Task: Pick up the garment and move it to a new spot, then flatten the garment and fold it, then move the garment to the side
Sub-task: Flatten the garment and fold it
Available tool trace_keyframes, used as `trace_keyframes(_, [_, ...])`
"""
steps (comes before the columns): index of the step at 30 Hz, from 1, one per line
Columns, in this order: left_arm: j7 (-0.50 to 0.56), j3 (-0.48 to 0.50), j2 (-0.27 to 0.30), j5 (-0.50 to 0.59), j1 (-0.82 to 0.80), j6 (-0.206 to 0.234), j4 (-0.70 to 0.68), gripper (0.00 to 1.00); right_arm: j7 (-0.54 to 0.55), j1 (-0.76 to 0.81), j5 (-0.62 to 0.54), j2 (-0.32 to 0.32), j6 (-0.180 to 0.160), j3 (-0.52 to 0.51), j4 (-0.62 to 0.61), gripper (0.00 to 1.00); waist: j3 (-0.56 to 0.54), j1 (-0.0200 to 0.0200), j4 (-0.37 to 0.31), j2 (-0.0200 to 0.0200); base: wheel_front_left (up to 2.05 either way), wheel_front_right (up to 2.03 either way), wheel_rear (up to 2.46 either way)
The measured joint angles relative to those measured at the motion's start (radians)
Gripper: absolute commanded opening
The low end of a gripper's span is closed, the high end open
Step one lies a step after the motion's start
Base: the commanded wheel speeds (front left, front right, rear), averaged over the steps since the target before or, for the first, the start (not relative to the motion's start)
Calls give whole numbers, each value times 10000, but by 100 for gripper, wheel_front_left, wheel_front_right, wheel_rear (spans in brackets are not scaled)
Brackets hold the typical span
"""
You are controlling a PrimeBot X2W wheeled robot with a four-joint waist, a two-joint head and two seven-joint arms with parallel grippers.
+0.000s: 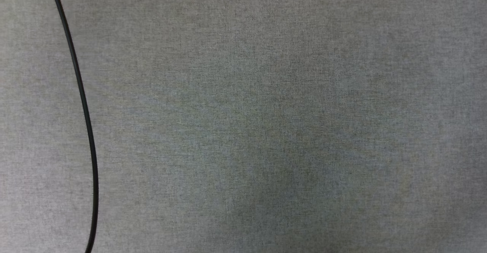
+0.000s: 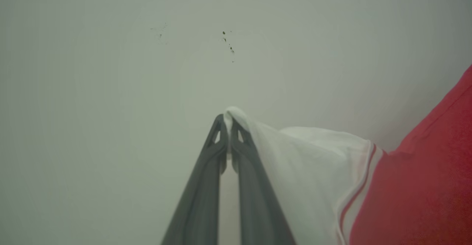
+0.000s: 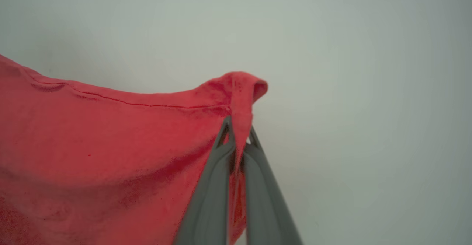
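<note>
Garment (image 2: pixel 424 186), a red jersey T-shirt with white sleeve and red-white trim, is held by both your pincers. The left pincer (image 2: pixel 228 127) is clamped on the white sleeve edge, the right pincer (image 3: pixel 239 134) on a red hem corner. A thin black cable (image 1: pixel 81 104) crosses the grey woven surface (image 1: pixel 266 112).

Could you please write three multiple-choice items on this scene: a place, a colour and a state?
1. In the head view, where does the black cable run?
A. down the left side
B. across the middle
C. down the right side

2. What colour is the part of the garment that the left gripper pinches?
A. red
B. white
C. black

3. How is the right gripper?
A. open, empty
B. shut, empty
C. shut on the garment

Key: 1 A, it curves down the left; 2 B, the white sleeve sits in its jaws; 3 C, red cloth is clamped in its jaws.
</note>
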Motion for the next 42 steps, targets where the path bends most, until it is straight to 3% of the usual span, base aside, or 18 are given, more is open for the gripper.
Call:
trace_keyframes(5, [-98,-169,117,-311,1043,0,-102,0,-474,819,579,82,0,769,318,0,-17,0,16,0,0,0,0])
trace_keyframes(12, [-115,138,616,-447,3431,2,-1848,0,-1057,2429,1693,-291,0,1921,-111,0,-458,-1,169,0,0,0,0])
trace_keyframes(26, [-128,1126,1239,-953,10963,1444,-5453,0,-1528,6574,3335,-1551,0,3659,-1847,0,-2269,-3,249,0,0,0,0])
trace_keyframes(36, [-128,1267,648,-1386,15341,2268,-6479,0,-1561,9589,4144,-2466,0,4389,-2778,0,-3881,-4,329,1,0,0,0])
trace_keyframes(42, [-128,1505,311,-1724,17134,2353,-6489,0,-1703,11167,4725,-2499,0,4426,-2780,0,-4839,-5,400,1,0,0,0])
